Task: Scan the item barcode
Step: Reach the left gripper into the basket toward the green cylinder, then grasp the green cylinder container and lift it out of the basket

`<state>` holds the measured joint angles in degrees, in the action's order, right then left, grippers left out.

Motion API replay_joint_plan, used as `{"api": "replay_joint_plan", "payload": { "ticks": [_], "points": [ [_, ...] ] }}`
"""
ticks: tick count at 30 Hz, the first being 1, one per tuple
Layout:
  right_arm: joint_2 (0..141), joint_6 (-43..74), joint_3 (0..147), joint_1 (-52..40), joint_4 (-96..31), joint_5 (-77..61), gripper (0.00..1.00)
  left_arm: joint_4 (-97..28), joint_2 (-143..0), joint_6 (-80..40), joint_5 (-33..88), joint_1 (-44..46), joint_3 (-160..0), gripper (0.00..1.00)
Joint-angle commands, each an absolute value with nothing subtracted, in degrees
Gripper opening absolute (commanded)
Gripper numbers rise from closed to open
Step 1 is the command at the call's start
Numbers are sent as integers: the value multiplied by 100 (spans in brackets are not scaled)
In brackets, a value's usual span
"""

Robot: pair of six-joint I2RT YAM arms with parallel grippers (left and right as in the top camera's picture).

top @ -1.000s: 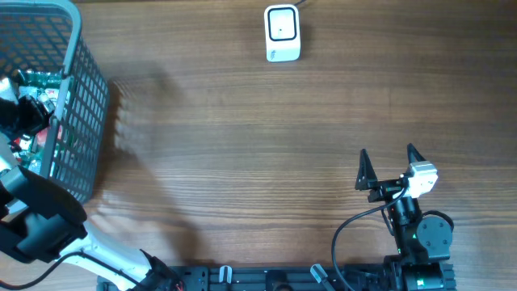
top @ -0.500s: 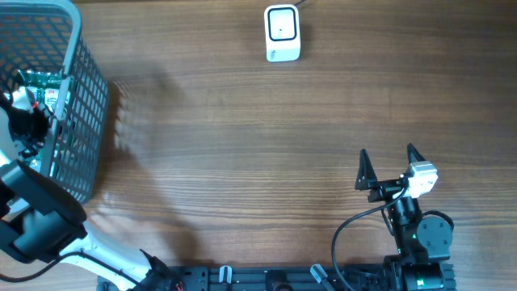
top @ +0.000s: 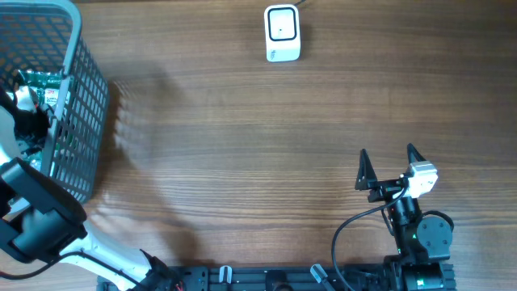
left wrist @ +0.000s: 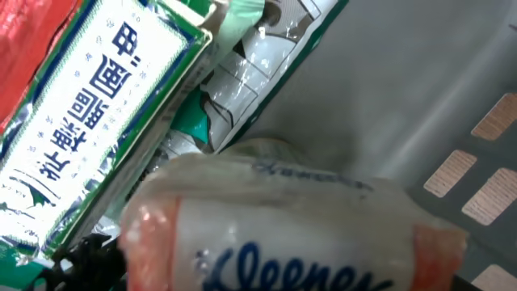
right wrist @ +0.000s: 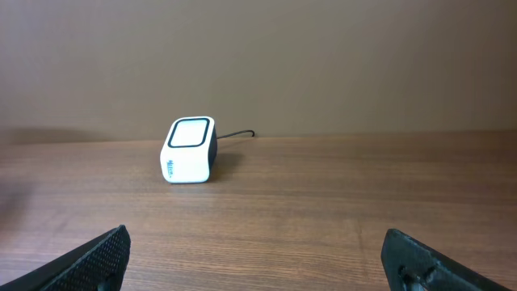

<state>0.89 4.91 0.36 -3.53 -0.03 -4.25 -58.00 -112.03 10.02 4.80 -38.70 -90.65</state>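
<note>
**Jaws: right wide apart, left unclear**

Right gripper (top: 389, 155) idles near the table's front edge. Left gripper (top: 31, 123), its spread hidden, hangs over the Kleenex pack (left wrist: 307, 234) in the far-left corner basket (top: 81, 121). Best to clamp the pack's middle squarely, leaving its barcode uncovered.

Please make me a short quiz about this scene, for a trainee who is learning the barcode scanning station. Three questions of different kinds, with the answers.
1. True or false: the white scanner stands on the table, outside the basket.
2. What lies closest in front of the left wrist camera? A. a tissue pack B. a bottle C. a spoon
3. Fill in the gap: the right gripper has its jaws ___ and holds nothing.

Key: 1 true. 2 A. 3 open.
</note>
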Motion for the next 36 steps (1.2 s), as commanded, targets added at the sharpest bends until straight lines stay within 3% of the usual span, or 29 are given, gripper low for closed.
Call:
{"api": "replay_joint_plan", "payload": {
  "ticks": [1, 5, 7, 11, 27, 36],
  "points": [
    [43, 464, 30, -318, 14, -434, 100, -5741, -11310, 1033, 539, -3879, -8993, 73],
    [43, 462, 30, -318, 14, -434, 100, -5754, -11327, 1031, 650, -3879, -8993, 72],
    [43, 462, 30, -318, 16, -434, 100, -5763, -11327, 1033, 705, -3879, -8993, 63],
    [43, 464, 30, -318, 14, -434, 100, -5798, -11321, 1028, 738, -3879, -8995, 54],
    [43, 462, 30, -318, 14, -434, 100, -6110, -9966, 950, 768, -3881, -10853, 55],
    [43, 464, 30, -318, 14, -434, 100, -6095, -8785, 73, 856, -3540, -11749, 54]
  ]
}}
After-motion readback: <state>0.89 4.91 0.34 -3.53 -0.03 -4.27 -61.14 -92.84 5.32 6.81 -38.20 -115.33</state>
